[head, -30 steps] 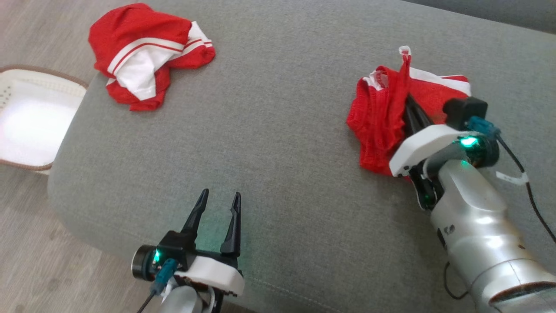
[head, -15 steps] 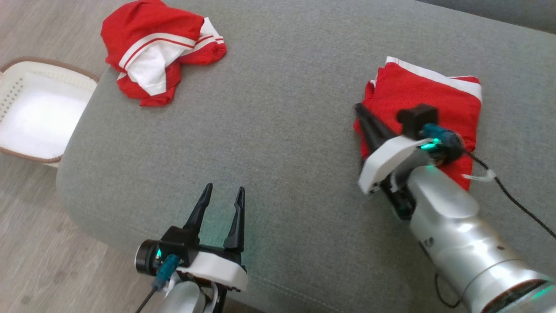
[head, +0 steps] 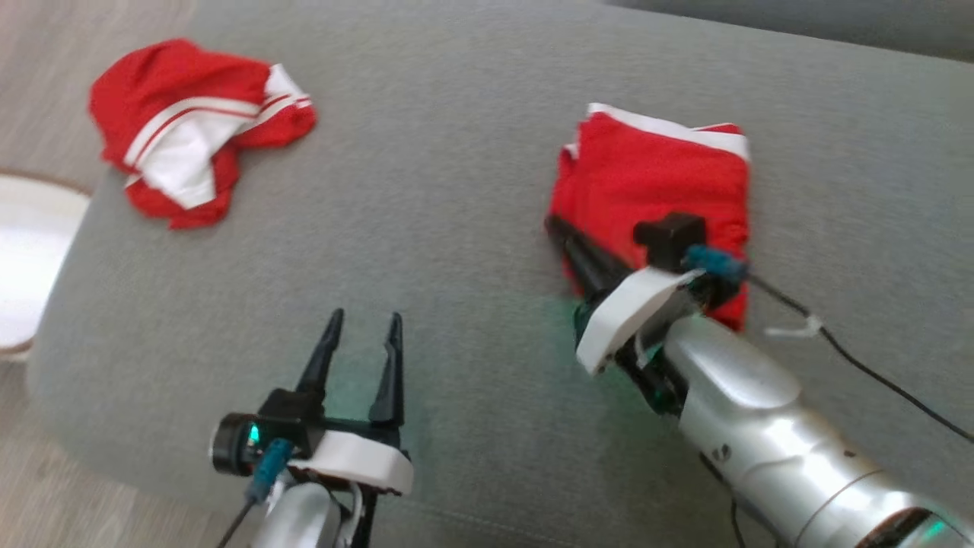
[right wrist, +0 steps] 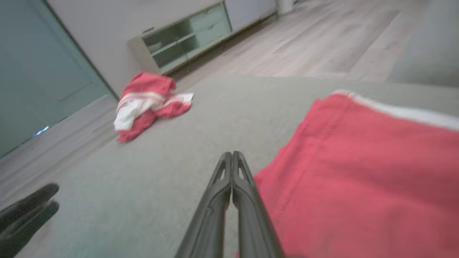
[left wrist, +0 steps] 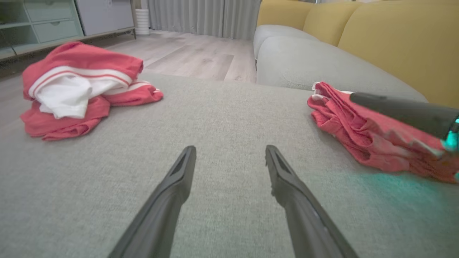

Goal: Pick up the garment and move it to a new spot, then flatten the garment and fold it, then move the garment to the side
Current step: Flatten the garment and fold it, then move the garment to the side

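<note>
One folded garment (head: 654, 175), laid on the grey cushion (head: 456, 228) beside the closed, empty right gripper (head: 554, 224), left gripper (head: 365, 318) spread and idle: every layer to be clamped together before shifting aside.

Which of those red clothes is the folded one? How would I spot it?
Look at the grey sofa seat; toward its right side lies the folded red garment, beside the right arm's dark fingers. Unlike the crumpled red-and-white garment at the left, it is a flat rectangle with one white edge.
</note>
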Robot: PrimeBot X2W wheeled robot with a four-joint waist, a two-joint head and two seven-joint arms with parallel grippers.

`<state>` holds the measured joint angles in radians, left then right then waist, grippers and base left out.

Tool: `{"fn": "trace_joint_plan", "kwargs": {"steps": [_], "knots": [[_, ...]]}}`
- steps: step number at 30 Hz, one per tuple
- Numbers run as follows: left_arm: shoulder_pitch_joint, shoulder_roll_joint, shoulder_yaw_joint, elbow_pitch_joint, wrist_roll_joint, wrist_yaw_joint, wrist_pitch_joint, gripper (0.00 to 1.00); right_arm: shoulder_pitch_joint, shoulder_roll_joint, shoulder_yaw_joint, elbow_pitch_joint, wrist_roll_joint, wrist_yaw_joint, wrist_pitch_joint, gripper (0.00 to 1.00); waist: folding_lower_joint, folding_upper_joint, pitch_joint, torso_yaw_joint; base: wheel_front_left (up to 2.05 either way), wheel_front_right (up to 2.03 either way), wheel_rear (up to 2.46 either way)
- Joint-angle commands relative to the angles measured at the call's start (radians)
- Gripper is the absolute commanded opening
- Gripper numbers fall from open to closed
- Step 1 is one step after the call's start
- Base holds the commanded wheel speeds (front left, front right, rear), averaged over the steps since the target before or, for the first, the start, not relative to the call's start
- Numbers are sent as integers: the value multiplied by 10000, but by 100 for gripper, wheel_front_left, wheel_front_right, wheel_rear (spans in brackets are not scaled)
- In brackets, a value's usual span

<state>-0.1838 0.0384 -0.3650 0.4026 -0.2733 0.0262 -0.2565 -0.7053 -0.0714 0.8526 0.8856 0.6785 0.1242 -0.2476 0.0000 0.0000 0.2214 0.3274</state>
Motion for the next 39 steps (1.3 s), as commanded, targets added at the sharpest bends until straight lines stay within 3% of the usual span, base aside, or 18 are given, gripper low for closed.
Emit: {"fn": "trace_joint_plan", "kwargs": {"steps": [1, 7, 8, 10, 14, 20, 39], "knots": [[-417, 118, 504, -373, 161, 3, -53, 100, -164, 212, -331, -391, -69, 65, -129, 0, 0, 0, -207, -513, 0, 0, 0], [-185, 118, 1153, -410, 513, 26, -53, 100, 790, 207, -3520, -1553, -1690, 65, -138, 0, 0, 0, -580, -1559, 0, 0, 0], [-153, 118, 1244, -392, 558, 39, -53, 100, 1018, 207, -4029, -1660, -1979, 65, -139, 24, 0, 0, -647, -1682, 0, 0, 0], [-89, 118, 1411, -350, 690, 60, -53, 100, 1502, 208, -4849, -1764, -2658, 65, -139, 100, 0, 0, -794, -1903, 0, 0, 0], [81, 118, 1758, -211, 980, 141, -53, 100, 2461, 210, -6133, -2230, -3618, 65, -140, 100, 0, 0, -1074, -2257, 0, 0, 0], [447, 136, 2300, -29, 1519, 276, -53, 100, 3634, 211, -7253, -2982, -4354, 65, -140, 100, 0, 0, -1416, -2571, 0, 0, 0], [1769, 123, 3189, 19, 1931, 303, -53, 100, 5349, 211, -6987, -3599, -4355, 65, -141, 100, 0, 0, -2234, -3049, 0, 0, 0]]}}
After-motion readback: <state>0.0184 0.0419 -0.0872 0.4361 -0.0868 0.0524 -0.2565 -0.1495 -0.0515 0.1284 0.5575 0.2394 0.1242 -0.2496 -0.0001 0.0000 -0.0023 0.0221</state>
